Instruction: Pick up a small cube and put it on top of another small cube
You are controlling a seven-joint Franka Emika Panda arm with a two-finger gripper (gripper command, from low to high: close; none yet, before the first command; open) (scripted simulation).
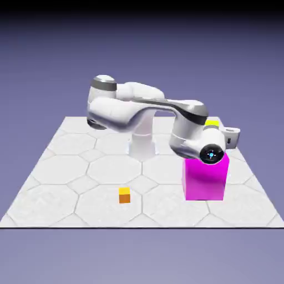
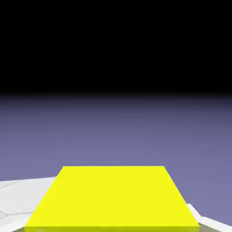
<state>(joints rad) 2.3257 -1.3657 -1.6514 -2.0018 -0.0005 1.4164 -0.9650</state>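
A small cube, bright yellow [image 2: 112, 199], fills the bottom of the hand view, large and close, right where the fingertips would show, and it hides them. In the exterior view only a sliver of this yellow cube [image 1: 212, 122] peeks out behind the arm's wrist, at the far right of the table. My gripper [image 1: 217, 127] is there too, mostly hidden behind the wrist and shut on the yellow cube. Past the cube the hand view shows only a table corner and the backdrop. The other small cube is visible only in the exterior view.
A big magenta block [image 1: 205, 177] stands at the exterior view's right, directly below the wrist. A tiny orange cube [image 1: 125, 194] lies near the front middle of the white hexagon-tiled table [image 1: 66, 166].
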